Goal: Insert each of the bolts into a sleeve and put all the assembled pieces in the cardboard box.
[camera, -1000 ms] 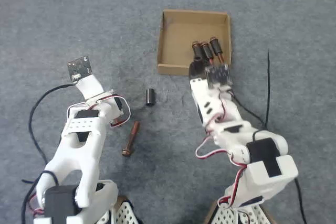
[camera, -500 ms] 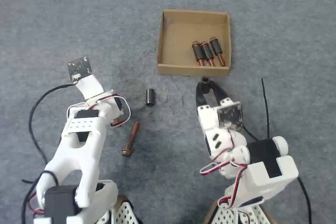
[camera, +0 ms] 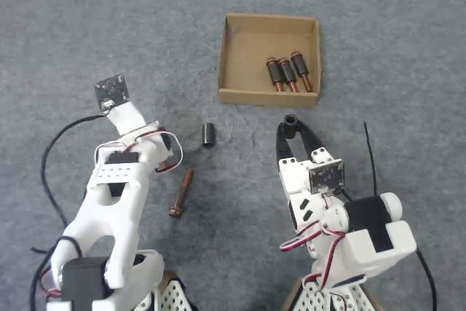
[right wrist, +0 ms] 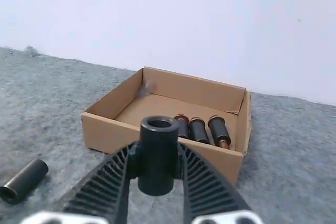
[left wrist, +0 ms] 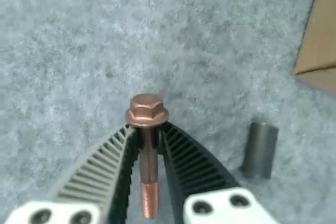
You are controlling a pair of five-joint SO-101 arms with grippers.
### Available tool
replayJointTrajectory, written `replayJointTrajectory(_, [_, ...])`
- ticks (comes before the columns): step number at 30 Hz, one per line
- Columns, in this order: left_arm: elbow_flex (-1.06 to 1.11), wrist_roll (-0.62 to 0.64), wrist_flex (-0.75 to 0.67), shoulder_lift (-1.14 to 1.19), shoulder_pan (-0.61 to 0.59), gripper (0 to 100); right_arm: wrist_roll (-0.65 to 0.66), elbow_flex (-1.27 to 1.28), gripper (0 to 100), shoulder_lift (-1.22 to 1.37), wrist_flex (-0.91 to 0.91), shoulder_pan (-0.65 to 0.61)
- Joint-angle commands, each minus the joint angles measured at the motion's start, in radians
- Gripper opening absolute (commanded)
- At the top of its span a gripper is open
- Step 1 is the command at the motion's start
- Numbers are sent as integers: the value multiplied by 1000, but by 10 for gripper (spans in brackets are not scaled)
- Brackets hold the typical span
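My left hand [left wrist: 148,129] is clenched on a copper bolt [left wrist: 148,113], just under its head. My right hand [right wrist: 157,151] grips a black sleeve [right wrist: 157,139], its open end showing, with the cardboard box [right wrist: 105,129] near ahead. I should align thread with bore and push straight.

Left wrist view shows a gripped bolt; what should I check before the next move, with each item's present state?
1. Grip of left claw on bolt: ok, pinched along the shank.
2. Grip of right claw on sleeve: ok, open bore visible.
3. Alignment of bolt with that sleeve: not ok, claws apart.
4. Room in cardboard box: ok, three assembled pieces at one side.
5. Spares: ok, loose sleeve and loose bolt lying free on carpet.
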Motion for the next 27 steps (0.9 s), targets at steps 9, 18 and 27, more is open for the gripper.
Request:
replayJointTrajectory(9, [-8,-11,-430,-68,109,12,-101,29,7,-41,10,8])
replayJointTrajectory(18, [-24,-12,-723,-68,299,12,-101,29,7,-41,58,-22])
replayJointTrajectory(27, [-142,-14,-611,-69,500,12,-100,29,7,-41,59,-44])
